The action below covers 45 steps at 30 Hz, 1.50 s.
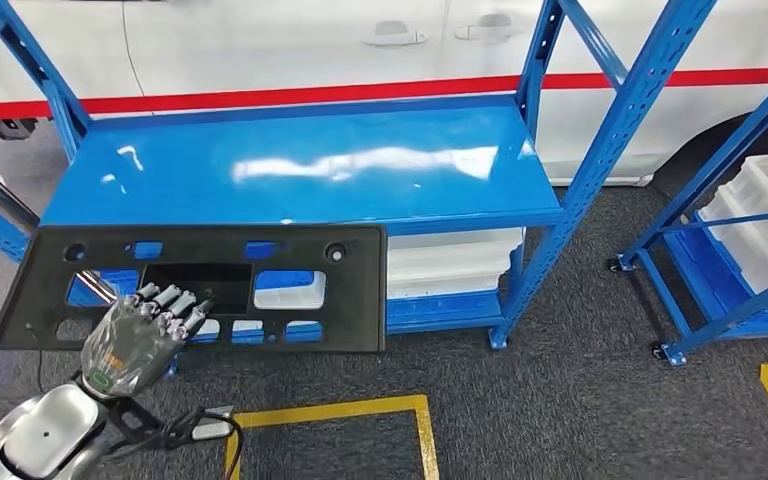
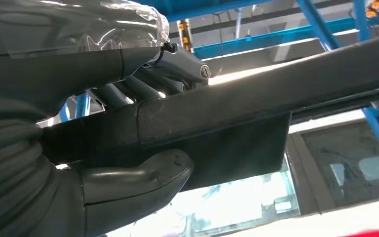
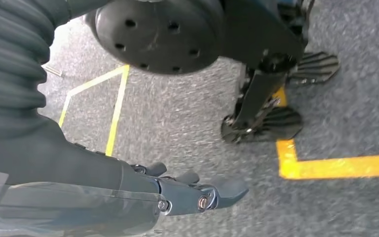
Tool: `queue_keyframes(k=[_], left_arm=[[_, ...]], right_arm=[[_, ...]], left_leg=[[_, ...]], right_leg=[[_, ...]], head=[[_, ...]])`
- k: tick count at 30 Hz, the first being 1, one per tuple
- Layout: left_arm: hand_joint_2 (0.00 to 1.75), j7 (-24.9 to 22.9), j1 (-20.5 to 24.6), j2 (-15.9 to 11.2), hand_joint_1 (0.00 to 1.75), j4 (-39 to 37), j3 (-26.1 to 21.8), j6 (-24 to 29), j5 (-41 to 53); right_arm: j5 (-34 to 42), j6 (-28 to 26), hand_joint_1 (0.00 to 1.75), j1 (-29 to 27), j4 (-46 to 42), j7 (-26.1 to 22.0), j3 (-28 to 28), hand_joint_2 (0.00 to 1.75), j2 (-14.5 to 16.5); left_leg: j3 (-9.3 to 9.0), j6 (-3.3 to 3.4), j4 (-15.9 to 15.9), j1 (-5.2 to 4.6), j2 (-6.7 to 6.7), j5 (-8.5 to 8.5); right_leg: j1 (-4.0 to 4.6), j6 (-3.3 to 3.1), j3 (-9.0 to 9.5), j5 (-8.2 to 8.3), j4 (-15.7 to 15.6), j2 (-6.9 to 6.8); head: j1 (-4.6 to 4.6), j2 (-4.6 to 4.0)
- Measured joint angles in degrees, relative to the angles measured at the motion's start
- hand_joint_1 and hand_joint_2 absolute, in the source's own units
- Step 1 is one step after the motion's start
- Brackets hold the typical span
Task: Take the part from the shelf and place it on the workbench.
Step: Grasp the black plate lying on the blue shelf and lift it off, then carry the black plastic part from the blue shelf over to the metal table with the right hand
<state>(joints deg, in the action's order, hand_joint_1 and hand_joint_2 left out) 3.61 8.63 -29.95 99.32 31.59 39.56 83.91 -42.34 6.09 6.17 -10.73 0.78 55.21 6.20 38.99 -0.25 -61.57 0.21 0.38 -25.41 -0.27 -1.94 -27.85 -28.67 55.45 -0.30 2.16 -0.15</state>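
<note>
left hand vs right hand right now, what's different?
The left hand is raised in front of the blue shelf and grips the black part, thumb under its edge and fingers over it; the right hand holds nothing. The left hand's fingers are closed on the part; the right hand's lie extended, hanging above the grey floor with its yellow lines. Both have dark fingers.

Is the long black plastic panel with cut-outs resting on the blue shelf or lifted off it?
Lifted off. The black plastic panel is in front of the blue shelf's front edge, gripped by the left hand.
</note>
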Motion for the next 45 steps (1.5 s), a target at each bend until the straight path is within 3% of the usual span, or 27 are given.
queue_keyframes(k=[2,3,5,7,9,10,13,15,17,18,19,20,22,23,25,27,29,31,33,34,35,36,38,40,41,43,45], left_arm=[[1.75,0.6,0.0,-0.1,1.75,-0.3,-0.1,0.1,-0.1],[1.75,0.8,0.0,-0.1,1.75,-0.5,-0.1,0.1,-0.2],[1.75,1.2,0.0,-0.1,1.75,-0.8,-0.1,0.2,-0.4],[1.75,1.4,0.3,-0.1,1.75,-1.0,-0.1,0.2,-0.7],[1.75,1.6,0.7,-0.2,1.75,-1.2,-0.1,0.2,-1.0],[1.75,1.7,0.8,-0.2,1.75,-1.2,-0.1,0.2,-1.1],[1.75,1.9,0.9,-0.2,1.75,-1.4,-0.1,0.3,-1.2],[1.75,2.0,1.1,-0.2,1.75,-1.4,0.0,0.3,-1.2],[1.75,2.1,1.2,-0.2,1.75,-1.5,0.0,0.3,-1.3],[1.75,2.1,1.2,-0.2,1.75,-1.5,0.0,0.3,-1.4],[1.75,2.1,1.2,-0.2,1.75,-1.5,0.0,0.3,-1.5],[1.75,2.1,1.2,-0.2,1.75,-1.6,0.1,0.3,-1.6],[1.75,2.2,1.2,-0.2,1.75,-1.6,0.1,0.3,-1.8],[1.75,2.2,1.1,-0.3,1.75,-1.6,0.1,0.3,-1.8],[1.75,2.2,1.1,-0.3,1.75,-1.6,0.1,0.3,-1.8],[1.75,2.2,1.2,-0.4,1.75,-1.6,0.1,0.3,-1.9],[1.75,2.2,1.1,-0.5,1.75,-1.6,0.1,0.3,-1.9],[1.75,2.2,1.0,-0.7,1.75,-1.7,0.1,0.3,-1.9],[1.75,2.2,0.9,-0.8,1.75,-1.7,0.1,0.3,-1.9],[1.75,2.2,0.9,-0.8,1.75,-1.7,0.1,0.3,-2.0],[1.75,2.2,0.8,-0.9,1.75,-1.7,0.1,0.3,-2.0],[1.75,2.2,0.8,-0.9,1.75,-1.7,0.1,0.3,-2.0],[1.75,2.3,0.8,-0.9,1.75,-1.8,0.1,0.2,-2.2],[1.75,2.4,1.0,-0.9,1.75,-1.8,0.1,0.0,-2.3],[1.75,2.5,1.1,-0.9,1.75,-1.8,0.1,-0.2,-2.4],[1.75,2.7,1.3,-0.9,1.75,-1.8,0.2,-0.4,-2.6],[1.75,2.8,1.5,-0.8,1.75,-1.9,0.3,-0.5,-2.9]], right_arm=[[0.3,0.2,0.0,-0.2,0.0,0.0,0.3,1.75,0.0],[0.4,0.3,0.0,-0.3,0.0,0.0,0.4,1.75,0.0],[0.5,0.6,0.0,-0.4,0.0,0.0,0.7,1.75,0.0],[0.5,1.0,0.0,-0.4,0.0,-0.1,0.8,1.75,0.1],[0.5,1.1,0.0,-0.3,0.0,-0.1,0.8,1.75,0.2],[0.5,1.2,0.0,-0.3,0.0,-0.2,0.9,1.75,0.1],[0.5,1.2,0.0,-0.4,0.0,-0.4,0.9,1.75,0.1],[0.5,1.4,0.0,-0.4,0.0,-0.5,0.9,1.75,0.1],[0.5,1.7,0.0,-0.3,0.0,-0.6,0.9,1.75,0.1],[0.5,1.9,0.0,-0.2,0.0,-0.7,0.9,1.75,0.1],[0.5,2.1,0.0,-0.2,0.0,-0.7,0.9,1.75,0.1],[0.5,2.2,0.0,-0.1,0.0,-0.8,0.9,1.75,0.1],[0.6,2.2,0.0,0.0,0.0,-0.8,0.9,1.75,0.0],[0.7,2.2,0.0,0.0,0.0,-0.7,0.9,1.75,-0.1],[0.8,2.2,0.0,0.1,-0.1,-0.7,0.9,1.75,-0.3],[0.8,2.3,0.0,0.1,-0.1,-0.7,0.9,1.75,-0.4],[0.9,2.3,0.0,0.2,-0.1,-0.7,0.9,1.75,-0.3],[0.9,2.3,0.0,0.2,-0.1,-0.7,1.0,1.75,-0.3],[1.0,2.2,0.0,0.1,-0.1,-0.7,1.1,1.75,-0.3],[1.1,2.2,0.0,0.1,-0.1,-0.6,1.1,1.75,-0.3],[1.3,2.2,0.0,0.1,-0.1,-0.6,1.2,1.75,-0.3],[1.4,2.2,0.0,0.0,-0.1,-0.6,1.3,1.75,-0.3],[1.7,2.1,0.0,-0.1,-0.1,-0.7,1.5,1.75,-0.3],[1.8,2.2,0.0,-0.3,-0.1,-0.9,1.6,1.75,-0.3],[1.9,2.2,0.0,-0.4,-0.1,-1.1,1.7,1.75,-0.3],[1.9,2.3,0.0,-0.7,-0.1,-1.3,1.9,1.75,-0.3],[1.9,2.5,0.0,-1.0,-0.1,-1.5,2.0,1.75,-0.3]], left_leg=[[1.23,-0.55,-6.6,0.29,-0.06,-5.99],[1.52,-0.77,-9.9,0.46,-0.05,-7.37],[0.37,-1.2,-12.8,0.8,-0.04,-5.96],[-3.93,-1.65,-8.5,1.16,-0.04,-3.24],[-9.08,-1.57,-1.2,1.1,-0.2,-4.21],[-10.47,-1.27,1.3,1.0,-0.29,-5.3],[-9.93,0.42,2.2,0.79,-0.16,-4.96],[-8.72,1.59,2.3,0.86,0.1,-3.63],[-7.09,2.21,2.3,0.66,0.16,-2.16],[-6.17,2.32,2.2,0.46,0.16,-1.43],[-5.22,2.4,2.2,0.23,0.16,-0.73],[-4.32,2.43,2.1,-0.03,0.16,-0.08],[-2.79,2.46,2.1,-0.52,0.14,1.14],[-2.26,2.39,2.1,-0.71,0.13,1.68],[-1.77,2.05,2.3,-0.66,0.21,2.76],[-1.67,1.39,2.9,-0.31,0.33,4.0],[-1.23,0.75,2.7,-0.17,0.18,3.42],[-0.06,0.16,-1.0,-0.02,-0.04,-1.39],[1.27,-0.5,-8.1,0.4,-0.07,-6.66],[1.48,-0.84,-11.2,0.63,-0.07,-7.49],[1.06,-1.18,-12.9,0.83,-0.06,-6.8],[-0.15,-1.52,-12.8,1.03,-0.06,-5.13],[-5.16,-2.33,-7.1,1.4,-0.08,-2.92],[-9.88,-2.14,0.0,1.34,-0.22,-4.58],[-10.84,-1.76,1.9,1.14,-0.28,-5.69],[-10.35,-0.51,2.3,1.07,-0.14,-5.45],[-9.4,0.58,2.3,1.17,0.12,-4.32]], right_leg=[[0.04,-0.32,-1.7,1.26,0.3,-0.29],[0.04,-0.25,-2.74,1.87,0.5,-0.38],[-0.11,0.03,-5.15,3.0,1.4,-0.43],[-0.38,0.6,-7.59,3.83,2.8,-0.41],[-0.4,1.33,-9.3,4.45,4.2,-0.32],[-0.32,1.67,-9.75,4.82,4.6,-0.28],[-0.3,2.64,-10.3,5.55,4.9,-0.05],[-0.47,3.15,-11.33,2.12,7.3,0.16],[-0.51,3.38,-12.92,-3.78,13.5,0.2],[-0.48,3.4,-13.48,-5.54,16.8,0.2],[-0.44,3.3,-13.5,-5.83,19.2,0.21],[-0.33,3.04,-12.77,-4.83,20.0,0.21],[0.16,1.87,-8.51,-1.56,15.9,0.26],[0.59,0.94,-5.35,-1.23,11.7,0.27],[1.31,-0.12,-0.36,-2.0,4.2,0.29],[1.63,-0.33,0.77,-1.88,1.3,0.29],[1.41,-0.69,0.18,-0.21,0.3,0.09],[1.03,-0.98,-1.03,1.43,-0.3,-0.19],[0.92,-1.02,-2.94,2.72,0.0,-0.31],[0.83,-0.86,-4.03,3.32,0.3,-0.35],[0.66,-0.63,-5.19,3.85,0.8,-0.37],[0.42,-0.33,-6.4,4.32,1.3,-0.38],[-0.04,0.42,-8.83,5.01,2.9,-0.37],[-0.1,1.15,-10.41,5.57,4.4,-0.33],[0.01,1.49,-10.74,5.94,4.7,-0.3],[-0.01,2.23,-11.01,6.66,4.7,-0.23],[-0.27,2.93,-11.74,4.34,6.1,-0.07]], head=[[0.0,0.0],[0.01,0.0],[0.01,0.0],[0.02,0.0],[0.01,0.0],[0.0,0.0],[-0.02,0.0],[-0.02,0.0],[-0.02,0.0],[-0.01,0.0],[-0.01,0.0],[-0.01,0.0],[-0.01,0.0],[0.0,0.0],[0.01,0.0],[0.01,0.0],[0.0,0.0],[0.01,0.0],[0.01,0.0],[0.01,0.0],[0.01,0.0],[0.01,0.0],[0.02,0.0],[0.01,0.0],[0.0,0.0],[0.0,0.0],[-0.01,0.0]])
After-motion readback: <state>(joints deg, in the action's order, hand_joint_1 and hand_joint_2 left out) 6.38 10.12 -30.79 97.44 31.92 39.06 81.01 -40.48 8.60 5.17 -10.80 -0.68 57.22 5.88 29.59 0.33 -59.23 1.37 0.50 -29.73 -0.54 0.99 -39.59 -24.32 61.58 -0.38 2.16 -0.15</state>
